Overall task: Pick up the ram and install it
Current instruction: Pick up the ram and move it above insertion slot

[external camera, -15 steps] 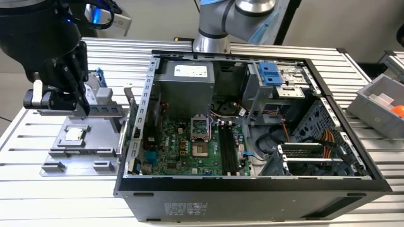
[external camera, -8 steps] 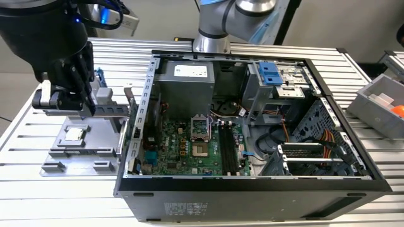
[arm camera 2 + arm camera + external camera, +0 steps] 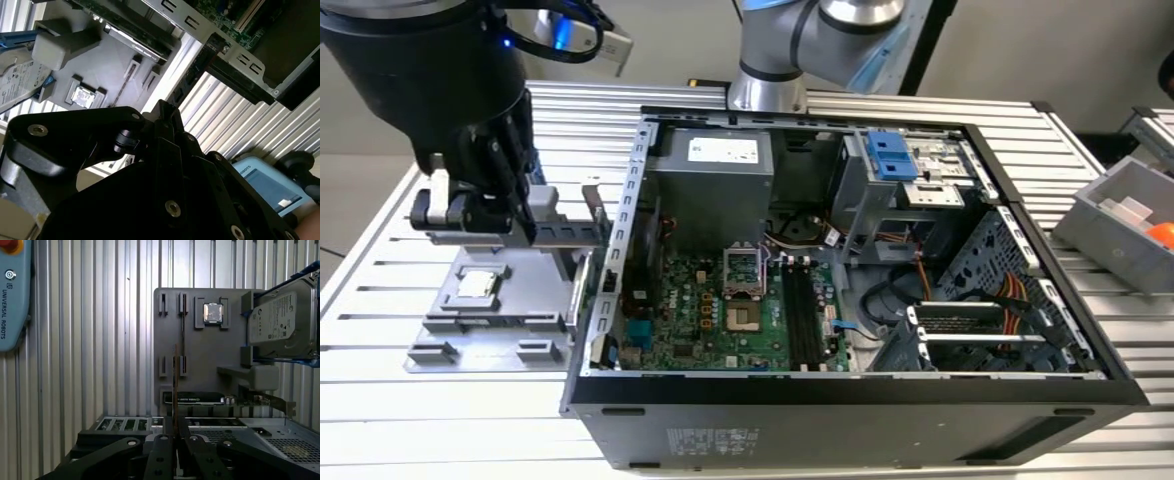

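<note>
At the exterior view's upper left, the gripper (image 3: 470,215) hangs over the grey fixture (image 3: 494,300) on the worktop (image 3: 400,400), clamped on the edge-on ram (image 3: 175,390)

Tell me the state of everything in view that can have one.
gripper: shut on the ram, over the gray tray.
ram: held edge-on, not installed.
memory slots: empty.
computer case: side open.
processor: lying in its tray pocket.
hard drive: sitting in the tray's holder.
</note>
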Available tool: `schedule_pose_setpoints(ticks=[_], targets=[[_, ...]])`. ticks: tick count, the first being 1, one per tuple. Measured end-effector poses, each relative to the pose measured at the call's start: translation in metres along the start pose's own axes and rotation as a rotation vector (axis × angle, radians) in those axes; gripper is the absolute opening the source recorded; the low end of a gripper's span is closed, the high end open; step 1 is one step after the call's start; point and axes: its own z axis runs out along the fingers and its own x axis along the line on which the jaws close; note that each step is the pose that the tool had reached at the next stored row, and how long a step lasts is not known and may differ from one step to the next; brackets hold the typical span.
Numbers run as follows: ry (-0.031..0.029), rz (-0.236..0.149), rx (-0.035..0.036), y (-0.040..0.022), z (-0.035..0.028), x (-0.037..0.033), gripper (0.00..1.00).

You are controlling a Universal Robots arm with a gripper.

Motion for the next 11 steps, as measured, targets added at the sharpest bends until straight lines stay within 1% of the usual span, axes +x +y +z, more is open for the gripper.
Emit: schedule_pose_setpoints(ticks=[11], targets=[[-0.0001,0.000,0.0001,-0.0137,-0.0003,-0.0003,0.00]])
